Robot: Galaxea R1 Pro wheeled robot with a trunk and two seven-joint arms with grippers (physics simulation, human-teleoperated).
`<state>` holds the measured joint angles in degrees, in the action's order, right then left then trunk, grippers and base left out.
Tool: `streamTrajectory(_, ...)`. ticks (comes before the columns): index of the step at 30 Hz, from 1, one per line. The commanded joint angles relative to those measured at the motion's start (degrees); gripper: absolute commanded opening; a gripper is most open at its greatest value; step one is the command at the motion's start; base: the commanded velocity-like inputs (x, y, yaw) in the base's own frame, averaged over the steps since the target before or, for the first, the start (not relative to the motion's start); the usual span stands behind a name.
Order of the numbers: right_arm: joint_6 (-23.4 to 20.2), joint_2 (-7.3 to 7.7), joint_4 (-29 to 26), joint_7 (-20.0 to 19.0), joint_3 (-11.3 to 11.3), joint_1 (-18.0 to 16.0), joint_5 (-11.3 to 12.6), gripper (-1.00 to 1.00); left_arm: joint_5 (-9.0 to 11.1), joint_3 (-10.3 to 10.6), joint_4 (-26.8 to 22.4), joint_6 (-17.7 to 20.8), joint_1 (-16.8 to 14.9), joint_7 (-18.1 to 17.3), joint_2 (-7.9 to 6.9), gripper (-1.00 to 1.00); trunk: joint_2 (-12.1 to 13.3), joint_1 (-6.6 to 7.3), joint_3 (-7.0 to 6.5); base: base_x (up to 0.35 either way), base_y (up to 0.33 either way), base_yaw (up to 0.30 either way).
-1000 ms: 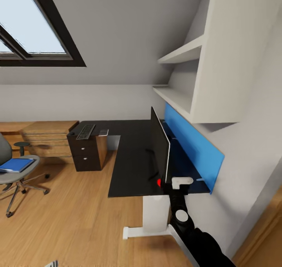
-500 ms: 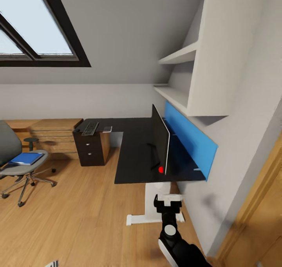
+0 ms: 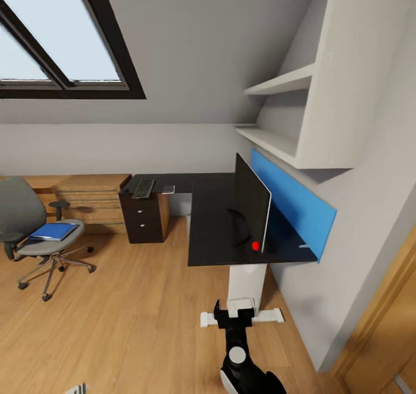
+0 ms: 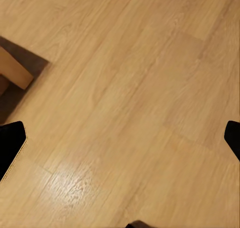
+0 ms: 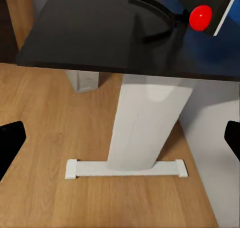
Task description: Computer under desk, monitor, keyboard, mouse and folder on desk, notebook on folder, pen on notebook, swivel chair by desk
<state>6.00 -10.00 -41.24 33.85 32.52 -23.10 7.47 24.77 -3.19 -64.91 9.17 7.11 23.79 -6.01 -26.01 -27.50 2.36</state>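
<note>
A black L-shaped desk (image 3: 214,232) stands against the right wall, with a thin dark monitor (image 3: 252,208) upright on it, seen edge-on. On the desk's far end lies the keyboard (image 3: 143,187) with a small pale object (image 3: 168,189) beside it. The blue folder (image 3: 53,231) rests on the seat of the grey swivel chair (image 3: 26,215), off to the left on the floor. My right gripper (image 3: 234,309) hangs open in front of the desk's white leg (image 5: 145,128), below the desktop. My left gripper (image 4: 120,140) is open over bare wood floor.
A red round spot (image 5: 201,16) shows at the monitor's near lower corner. A blue panel (image 3: 294,206) backs the desk, white shelves (image 3: 277,85) hang above it, and a dark drawer unit (image 3: 144,219) sits under its far end. Wooden drawers (image 3: 86,200) line the far wall.
The whole view has shifted as the camera moved. My right gripper has drawn back from the desk's near edge by the monitor and now sits lower, in front of the desk leg.
</note>
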Motion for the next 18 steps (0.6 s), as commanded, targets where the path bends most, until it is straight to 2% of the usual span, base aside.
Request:
streamTrajectory(1,1.19,0.0,0.09,-0.21,0.33,-0.1,0.58,1.0,0.37,0.04,-0.13,0.24,0.01,0.23,-0.04,1.0,-0.12,-0.04,0.11,-0.003,0.333,0.0)
streamTrajectory(7,7.06,0.0,0.11,-0.85,0.72,-0.1,0.78,1.0,0.37,0.02,-0.13,0.24,0.01,0.2,-0.05,1.0,-0.12,-0.04,0.11,-0.001,0.333,0.0)
streamTrajectory(10,7.43,0.0,0.11,-0.82,0.77,-0.1,0.89,1.0,0.37,0.03,-0.13,0.24,0.01,0.2,-0.05,1.0,-0.12,-0.04,0.11,0.0,0.334,0.0)
streamTrajectory(18,7.97,0.0,0.11,-0.89,0.88,-0.1,0.96,1.0,0.37,0.11,-0.13,0.24,0.01,0.2,0.03,1.0,-0.12,-0.04,0.11,0.186,0.302,0.0)
